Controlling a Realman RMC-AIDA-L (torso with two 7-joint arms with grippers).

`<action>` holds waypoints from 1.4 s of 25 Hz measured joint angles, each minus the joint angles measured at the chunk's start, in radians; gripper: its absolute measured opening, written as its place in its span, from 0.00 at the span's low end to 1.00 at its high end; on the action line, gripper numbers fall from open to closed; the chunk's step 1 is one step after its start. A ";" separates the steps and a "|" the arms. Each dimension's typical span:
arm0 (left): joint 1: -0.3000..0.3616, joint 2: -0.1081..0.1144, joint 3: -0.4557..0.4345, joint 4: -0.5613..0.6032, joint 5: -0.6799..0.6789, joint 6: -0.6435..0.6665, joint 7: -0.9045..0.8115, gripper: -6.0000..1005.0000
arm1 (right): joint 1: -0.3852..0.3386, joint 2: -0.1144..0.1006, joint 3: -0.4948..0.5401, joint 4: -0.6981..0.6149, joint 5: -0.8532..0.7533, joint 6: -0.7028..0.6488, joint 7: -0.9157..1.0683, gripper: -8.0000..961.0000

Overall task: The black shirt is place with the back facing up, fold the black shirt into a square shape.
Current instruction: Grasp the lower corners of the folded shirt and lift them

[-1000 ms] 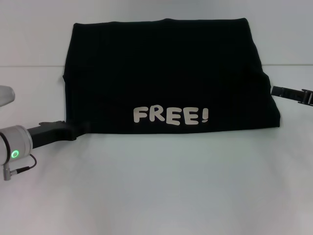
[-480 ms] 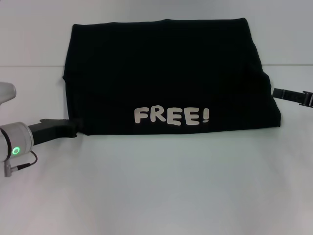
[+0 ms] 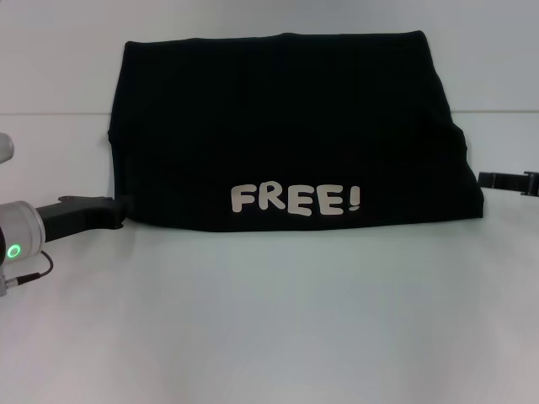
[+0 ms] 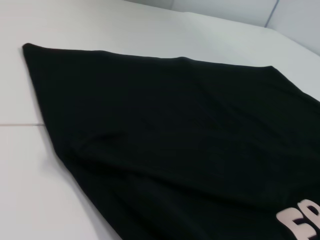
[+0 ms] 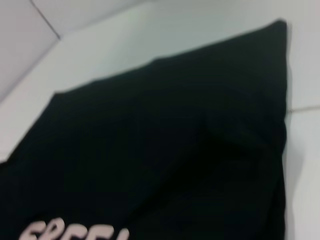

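The black shirt (image 3: 278,126) lies flat on the white table as a wide folded rectangle. Its cream "FREE!" lettering (image 3: 295,199) faces up near the front edge. My left gripper (image 3: 120,207) sits low on the table, at the shirt's front left corner and pinching it. My right gripper (image 3: 486,178) is at the far right, a short gap from the shirt's right edge. Only the left one holds the fabric. The left wrist view looks across the black shirt (image 4: 175,125), and the right wrist view shows the black shirt (image 5: 175,140) from the other side.
The white table (image 3: 269,320) stretches wide and bare in front of the shirt. A thin seam line (image 3: 50,114) crosses the table behind the shirt's left side.
My left gripper has closed on the shirt's front left corner. My right gripper has slid right, away from the shirt's edge. The shirt's front left corner has risen a little.
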 joint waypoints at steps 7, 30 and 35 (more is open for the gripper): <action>-0.005 0.002 0.001 0.003 0.010 0.009 -0.001 0.00 | 0.013 0.009 -0.128 -0.008 -0.007 0.065 0.067 0.71; -0.016 0.009 0.001 -0.003 0.011 -0.007 -0.001 0.00 | 0.033 0.067 -0.195 0.016 -0.006 0.197 0.045 0.46; -0.015 0.009 0.000 -0.003 0.011 -0.007 -0.001 0.00 | 0.023 0.068 -0.187 0.009 0.000 0.177 0.024 0.27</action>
